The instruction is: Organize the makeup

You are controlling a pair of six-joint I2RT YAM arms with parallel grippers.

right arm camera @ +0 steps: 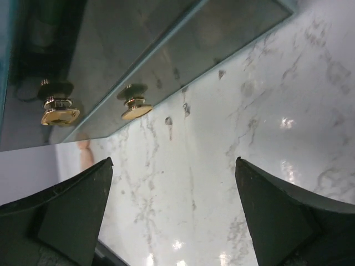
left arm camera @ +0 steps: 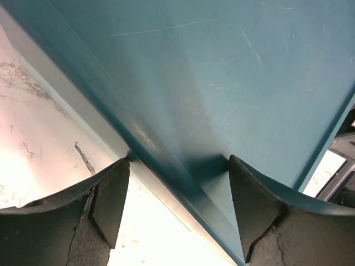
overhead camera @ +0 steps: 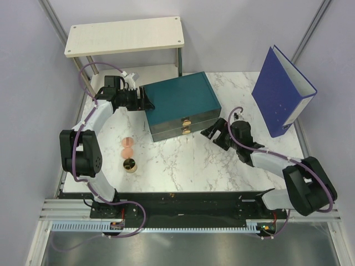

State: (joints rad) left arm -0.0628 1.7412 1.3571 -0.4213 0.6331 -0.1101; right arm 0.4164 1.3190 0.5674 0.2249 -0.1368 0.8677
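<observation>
Two peach-pink round discs (overhead camera: 127, 142) lie one behind the other on the marble, left of the teal drawer box (overhead camera: 183, 102). A gold-rimmed dark pot (overhead camera: 130, 165) sits just in front of them. My left gripper (overhead camera: 145, 101) is open at the box's upper left edge; in the left wrist view (left arm camera: 178, 160) its jaws straddle that teal edge (left arm camera: 183, 183). My right gripper (overhead camera: 213, 134) is open and empty over bare marble by the box's front right corner. The right wrist view (right arm camera: 173, 160) shows a sliver of a peach disc (right arm camera: 84, 152). The tan stick and the mint-green tube are out of view.
The box's two drawers are closed, with gold handles (right arm camera: 60, 113) facing front. A blue ring binder (overhead camera: 283, 91) stands at the right. A pale wooden shelf (overhead camera: 125, 36) stands at the back left, behind the left arm.
</observation>
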